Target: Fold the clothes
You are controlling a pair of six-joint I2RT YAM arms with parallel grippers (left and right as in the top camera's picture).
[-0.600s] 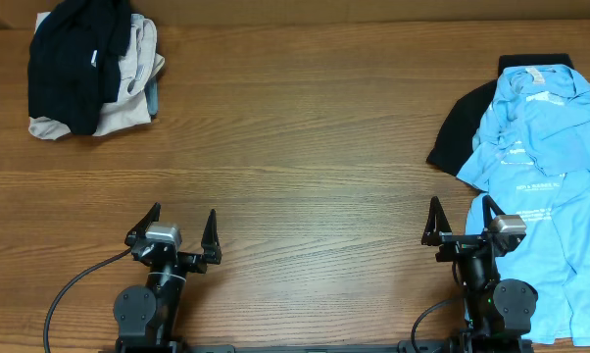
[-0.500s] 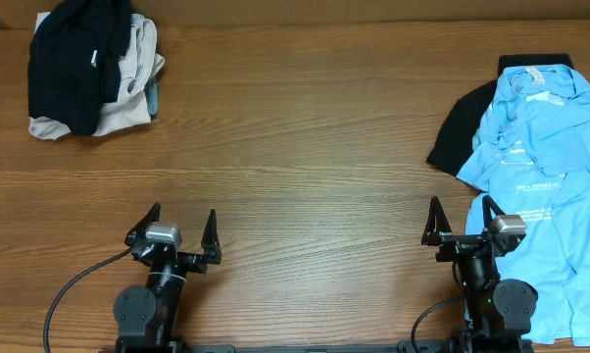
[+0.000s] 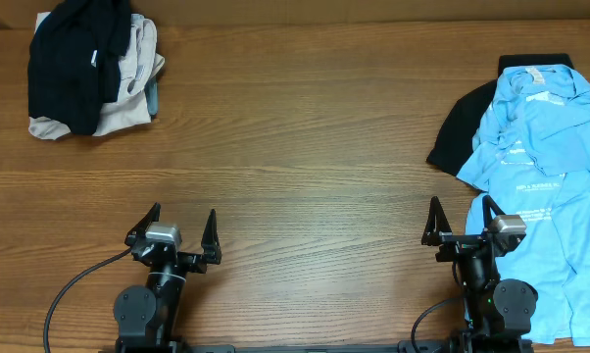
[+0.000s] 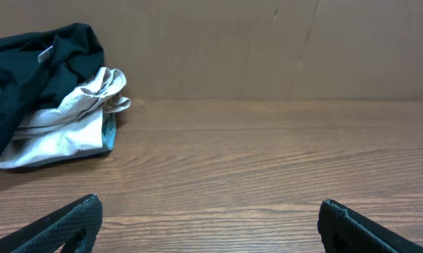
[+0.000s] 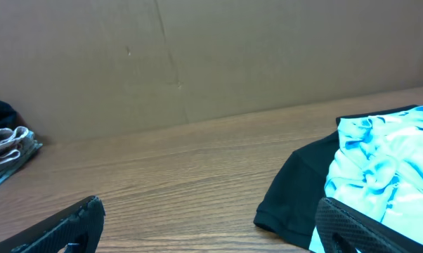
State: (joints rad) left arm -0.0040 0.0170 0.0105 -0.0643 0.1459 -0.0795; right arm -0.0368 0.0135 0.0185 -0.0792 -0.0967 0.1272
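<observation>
Nothing has moved in the last little while. My two pincers sit just where they were, and no cloth has shifted. So I think the folding has not started yet. My left pincer [image 3: 184, 216] is spread wide and holds nothing, and my right pincer [image 3: 462, 208] is the same. I count two pincers and two heaps of clothes on the desk [image 3: 305, 147]. The far left heap has one black garment [image 3: 65, 69] lying on one beige garment [image 3: 128, 74]. The right heap has the light blue T-shirt [image 3: 540, 147], with a second black garment [image 3: 462, 127] peeking out from under it. The blue cloth comes down just beside my right pincer, and I cannot tell if it is one shirt or two. It is the nearest, so I guess I should begin there.
</observation>
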